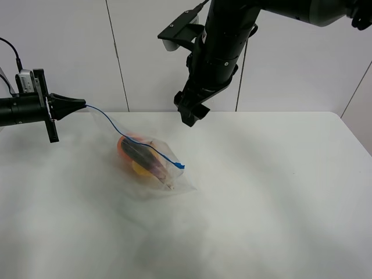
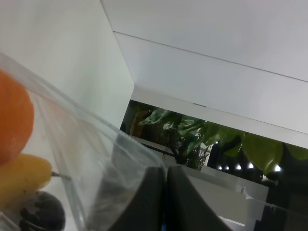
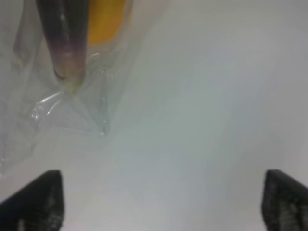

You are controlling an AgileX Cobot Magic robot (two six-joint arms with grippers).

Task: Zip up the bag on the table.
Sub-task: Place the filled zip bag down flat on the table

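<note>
On the large plain white tabletop (image 1: 261, 192): clear crinkly plastic zip bag (image 1: 152, 168), left of middle; the toys inside blur together.
Hidden: whether the blue zipper strip (image 1: 136, 142) is sealed, I cannot tell.
Left gripper (image 2: 165, 192): my fingers closed on the bag's raised zipper corner.
Right gripper (image 3: 154, 202): my fingers wide apart, over the table near the bag, holding nothing.
Free room: wide, to the right and front of the bag.

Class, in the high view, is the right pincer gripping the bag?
No, the right pincer hangs open above the table, clear of the bag.

Left pincer (image 1: 82, 104) level, clamped tight; right pincer (image 1: 189, 118) high, angled downward, jaws wide apart.
</note>
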